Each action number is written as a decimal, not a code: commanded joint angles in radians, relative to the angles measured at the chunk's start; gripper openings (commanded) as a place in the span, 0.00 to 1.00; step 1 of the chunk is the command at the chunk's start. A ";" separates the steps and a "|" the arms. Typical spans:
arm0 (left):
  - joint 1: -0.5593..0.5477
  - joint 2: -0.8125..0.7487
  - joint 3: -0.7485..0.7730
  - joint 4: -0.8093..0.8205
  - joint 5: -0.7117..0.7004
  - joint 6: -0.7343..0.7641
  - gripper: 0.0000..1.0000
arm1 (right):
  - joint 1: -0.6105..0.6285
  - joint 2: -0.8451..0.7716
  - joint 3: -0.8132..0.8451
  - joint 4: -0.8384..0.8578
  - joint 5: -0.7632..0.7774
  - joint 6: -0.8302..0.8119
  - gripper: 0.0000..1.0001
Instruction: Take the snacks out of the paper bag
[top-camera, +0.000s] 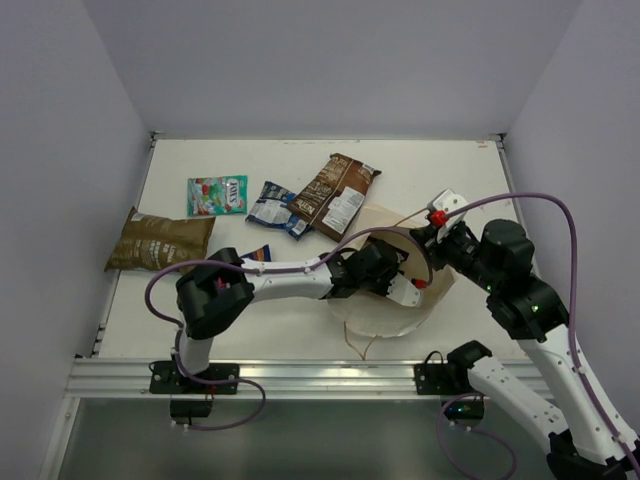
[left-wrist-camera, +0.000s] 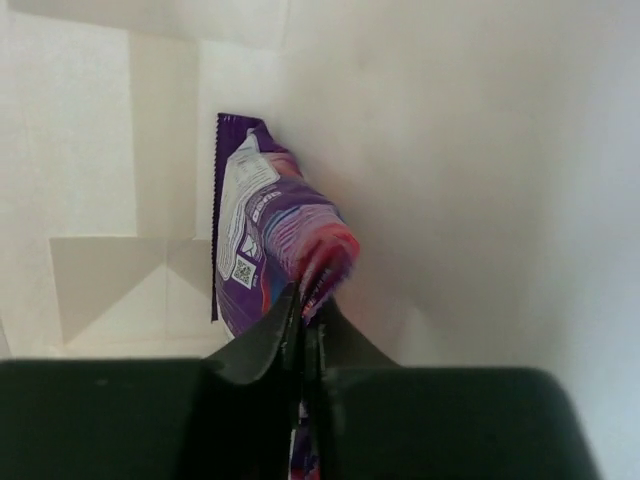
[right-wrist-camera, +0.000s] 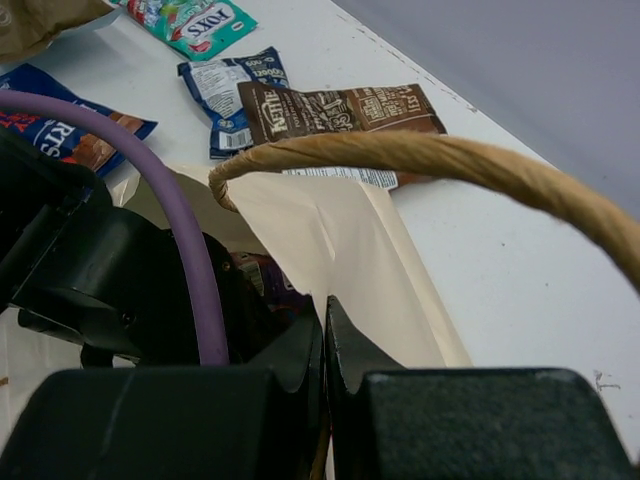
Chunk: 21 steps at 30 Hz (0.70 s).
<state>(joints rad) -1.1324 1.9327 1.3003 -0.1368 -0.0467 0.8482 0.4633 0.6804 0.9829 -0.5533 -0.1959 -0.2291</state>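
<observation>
The cream paper bag (top-camera: 380, 322) lies at centre right with its mouth held open. My right gripper (right-wrist-camera: 325, 320) is shut on the bag's rim (right-wrist-camera: 340, 235), under the cord handle (right-wrist-camera: 450, 165); it also shows in the top view (top-camera: 428, 262). My left gripper (left-wrist-camera: 310, 312) is inside the bag, shut on the purple packet (left-wrist-camera: 265, 235). On the table lie the green-red (top-camera: 217, 195), blue-white (top-camera: 277, 208), dark brown-white (top-camera: 335, 195) and olive-brown (top-camera: 160, 241) packets. The blue-red packet (top-camera: 257, 254) is partly hidden by my left arm.
The packets lie across the far left half of the white table (top-camera: 450, 170). Grey walls close in the back and both sides. A purple cable (right-wrist-camera: 185, 250) from my left arm crosses in front of the bag's mouth.
</observation>
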 joint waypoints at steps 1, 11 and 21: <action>0.014 -0.041 0.039 0.032 -0.010 -0.026 0.05 | -0.002 -0.024 -0.001 0.061 0.007 0.008 0.00; -0.026 -0.395 0.008 -0.043 0.041 -0.185 0.00 | 0.000 -0.015 -0.018 0.088 0.173 0.031 0.00; -0.046 -0.790 -0.018 -0.076 0.142 -0.437 0.00 | 0.000 0.019 -0.015 0.096 0.249 0.054 0.00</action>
<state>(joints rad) -1.1805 1.2137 1.2911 -0.2283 0.0734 0.5289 0.4644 0.6895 0.9680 -0.4915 0.0067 -0.1993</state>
